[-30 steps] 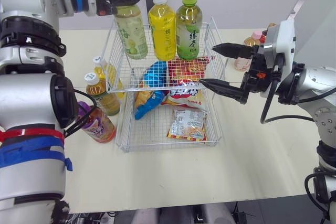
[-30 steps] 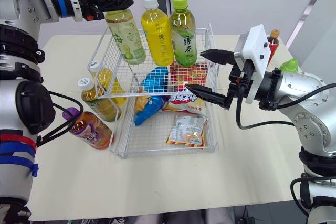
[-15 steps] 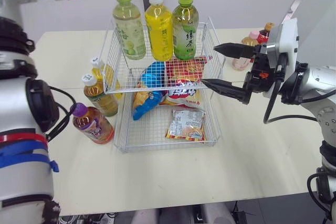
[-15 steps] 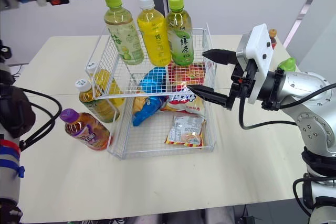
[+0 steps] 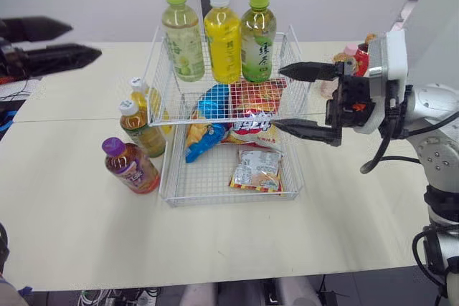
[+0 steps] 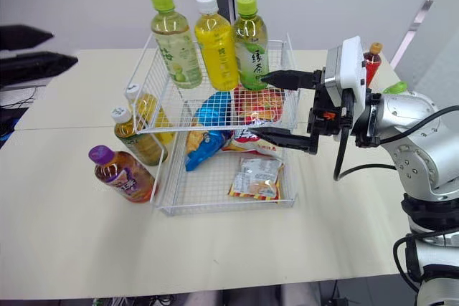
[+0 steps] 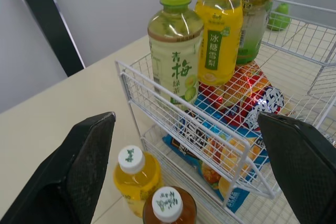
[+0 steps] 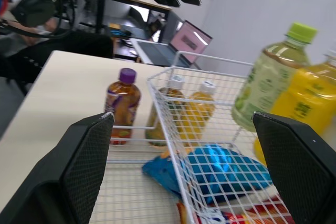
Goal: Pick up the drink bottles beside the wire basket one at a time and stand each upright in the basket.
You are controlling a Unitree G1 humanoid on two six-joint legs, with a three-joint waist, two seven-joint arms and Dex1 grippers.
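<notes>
On the upper tier of the white wire basket point(image 5: 215, 203) three bottles stand upright: a pale green one point(image 5: 182, 37), a yellow one point(image 5: 221, 39) and a green tea one point(image 5: 257, 39). Left of the basket, on the table, are a yellow bottle point(image 5: 145, 99), an amber tea bottle point(image 5: 140, 131) and a purple-capped bottle point(image 5: 130, 167). My left gripper point(image 5: 84, 39) hangs open and empty far to the left, well clear of the basket. At the basket's right side my right gripper point(image 5: 278, 97) is open and holds nothing.
Snack packs point(image 5: 256, 168) lie in the basket's lower tier, a blue pack point(image 5: 209, 102) among them. Small bottles point(image 6: 371, 59) stand at the table's back right, behind my right arm. The table's front part is bare.
My left gripper let go of the pale green bottle, which now stands on the upper tier, and drew back far to the left. The right gripper stayed almost in place.
</notes>
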